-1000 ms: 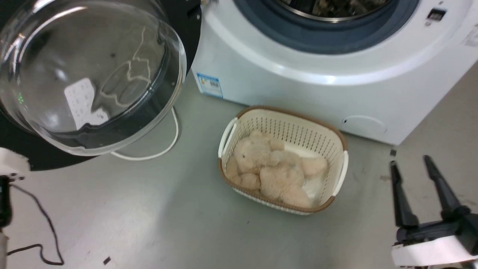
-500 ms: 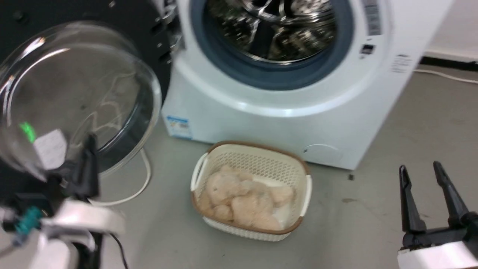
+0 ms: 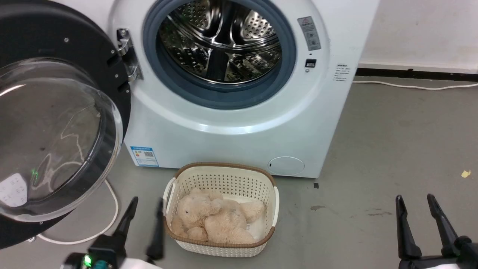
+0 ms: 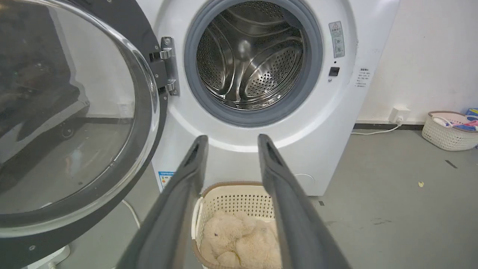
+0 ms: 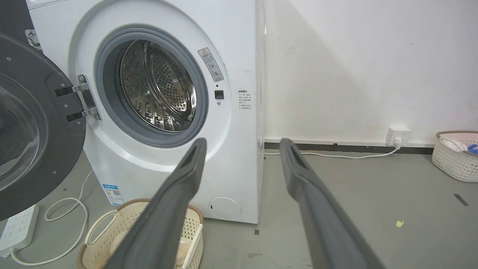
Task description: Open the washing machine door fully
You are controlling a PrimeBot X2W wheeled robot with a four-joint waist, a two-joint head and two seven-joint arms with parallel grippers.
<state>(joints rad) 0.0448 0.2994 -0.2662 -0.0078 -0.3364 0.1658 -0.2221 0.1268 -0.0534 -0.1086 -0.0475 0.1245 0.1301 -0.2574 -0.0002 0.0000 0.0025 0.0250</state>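
Observation:
The washing machine door [image 3: 44,123] stands swung wide open at the left, a glossy black disc with a clear bulging glass bowl [image 4: 71,116], held by its metal hinge [image 3: 127,56]. The white washing machine [image 3: 231,127] shows its grey rubber ring and steel drum [image 3: 220,41]. My left gripper [image 3: 146,200] is open at the lower left, apart from the door and beside the basket. In the lower right corner, over bare floor, my right gripper [image 3: 414,198] is open too. Both hold nothing.
A cream basket [image 3: 224,175] with a beige plush bear [image 3: 213,220] sits on the floor before the machine. A white cable [image 3: 112,209] loops under the door, leading to a power strip [image 5: 16,228]. Another basket [image 5: 455,155] stands by the right wall.
The head camera has tilted up, so the drum and door now show lower, the drum fuller. My left gripper has come away from the door to the lower left, fingers open.

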